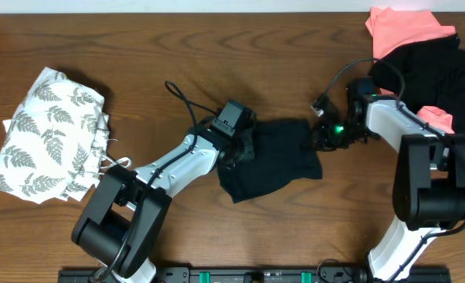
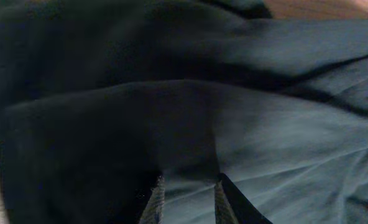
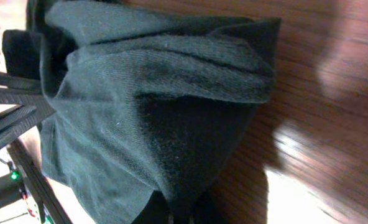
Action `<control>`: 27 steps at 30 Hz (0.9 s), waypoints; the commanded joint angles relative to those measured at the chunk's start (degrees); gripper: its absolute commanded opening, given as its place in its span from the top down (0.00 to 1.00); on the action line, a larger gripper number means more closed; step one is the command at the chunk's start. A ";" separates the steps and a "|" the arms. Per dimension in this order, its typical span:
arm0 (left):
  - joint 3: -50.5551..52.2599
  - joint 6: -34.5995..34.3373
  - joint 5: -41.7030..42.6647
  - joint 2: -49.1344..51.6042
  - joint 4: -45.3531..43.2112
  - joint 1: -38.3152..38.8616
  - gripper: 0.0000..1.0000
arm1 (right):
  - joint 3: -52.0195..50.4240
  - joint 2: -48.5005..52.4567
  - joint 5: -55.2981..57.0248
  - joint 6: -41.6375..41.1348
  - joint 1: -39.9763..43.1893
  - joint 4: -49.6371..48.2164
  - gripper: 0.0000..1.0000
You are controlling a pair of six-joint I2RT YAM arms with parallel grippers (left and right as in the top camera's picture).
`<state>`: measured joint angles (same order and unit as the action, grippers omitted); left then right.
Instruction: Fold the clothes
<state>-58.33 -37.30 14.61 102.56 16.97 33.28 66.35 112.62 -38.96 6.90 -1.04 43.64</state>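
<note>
A black garment [image 1: 276, 161] lies bunched on the wooden table's middle. My left gripper [image 1: 242, 148] is at its left edge. In the left wrist view the black cloth [image 2: 190, 106] fills the frame, and the two fingers [image 2: 189, 200] stand close together with a fold of it between them. My right gripper [image 1: 324, 136] is at the garment's right edge. In the right wrist view its fingers [image 3: 183, 218] are pinched on the cloth [image 3: 153, 106], whose edge is lifted off the wood.
A folded white cloth with a grey fern print [image 1: 52, 141] lies at the left. A pile of black clothes [image 1: 437, 75] and coral clothes [image 1: 401, 27] sits at the back right, beside the right arm.
</note>
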 commanded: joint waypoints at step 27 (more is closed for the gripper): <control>-0.04 1.64 -1.09 0.59 1.01 0.02 0.66 | 0.09 -22.97 30.27 -11.65 -3.91 6.40 0.99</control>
<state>-58.33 -36.16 14.59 102.56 17.39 33.28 66.15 90.45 -13.52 -1.17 -1.96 50.65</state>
